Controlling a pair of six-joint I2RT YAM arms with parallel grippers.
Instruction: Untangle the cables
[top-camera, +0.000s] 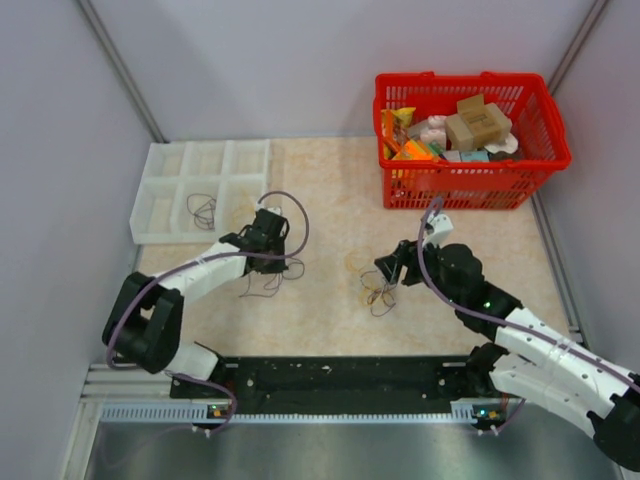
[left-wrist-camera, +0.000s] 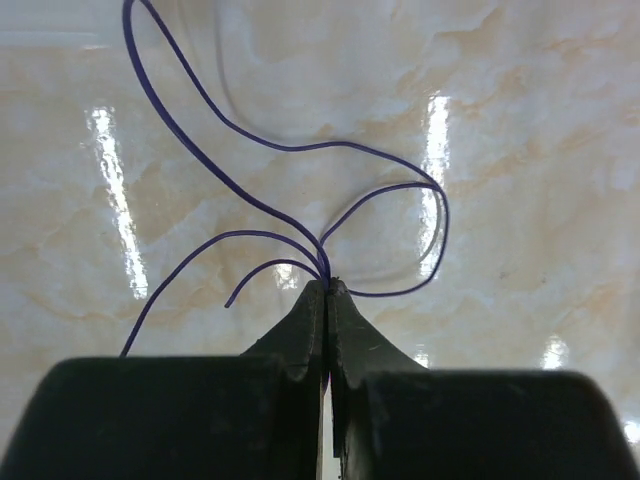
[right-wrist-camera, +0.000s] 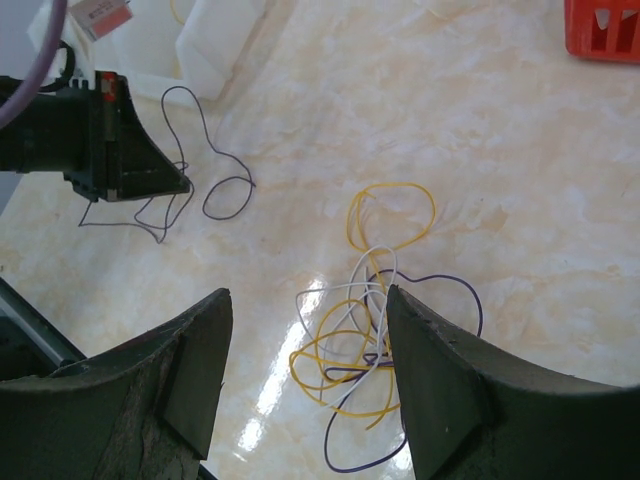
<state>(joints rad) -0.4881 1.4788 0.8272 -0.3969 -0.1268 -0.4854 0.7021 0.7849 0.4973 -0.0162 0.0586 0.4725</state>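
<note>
**Reporter:** What is going on at the beige marble-patterned desk (top-camera: 330, 200)?

**Photographer:** The left end effector (left-wrist-camera: 327, 300) is pinching a thin dark purple wire (left-wrist-camera: 290, 148), jaws pressed together where its strands converge. This is happening toward the desk's left edge, just in front of the white plastic compartment tray (top-camera: 160, 190) in the far-left corner.

**Reporter:** And the remaining cables?

**Photographer:** A tangle of thin yellow, white and purple wires (right-wrist-camera: 370, 330) is lying near the desk's middle, well apart from the pinched strand. The right end effector (right-wrist-camera: 305, 300) is hovering over it, jaws spread wide, holding nothing.

**Reporter:** What is this step asking for?

**Photographer:** Probably a slow, straight lift, so the loose loops are trailing freely instead of snagging. So fine a wire is likely slipping easily, so a firm pinch matters.
</note>
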